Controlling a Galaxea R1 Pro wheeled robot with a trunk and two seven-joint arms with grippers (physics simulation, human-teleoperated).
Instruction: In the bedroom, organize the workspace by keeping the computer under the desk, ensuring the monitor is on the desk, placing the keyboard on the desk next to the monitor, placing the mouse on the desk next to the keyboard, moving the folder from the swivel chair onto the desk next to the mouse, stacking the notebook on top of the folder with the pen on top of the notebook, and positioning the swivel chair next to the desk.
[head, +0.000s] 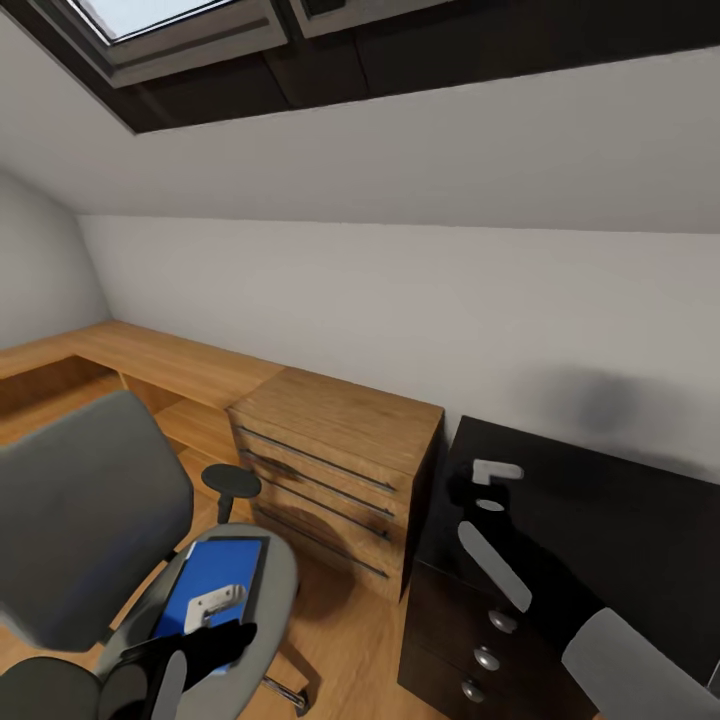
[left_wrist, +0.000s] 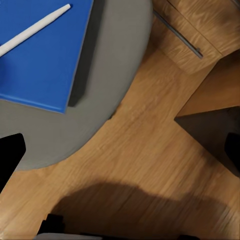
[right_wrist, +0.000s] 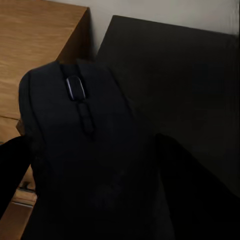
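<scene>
Mouse (right_wrist: 85, 145): clamped in right gripper (head: 478, 492), over desk (head: 620, 520) near its left edge. Lower flat, release gently, leaving room for keyboard.
Folder (head: 215, 585): on chair (head: 90, 520) seat, pen (left_wrist: 32, 31) atop.
Left gripper (head: 205, 640): just beside seat's front edge, fingers apart, empty.

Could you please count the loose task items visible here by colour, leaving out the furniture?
Blue: 1, the folder on the swivel chair
White: 1, the pen lying on the folder
Black: 1, the mouse between the fingers of the right pincer, above the desk
Total: 3
</scene>
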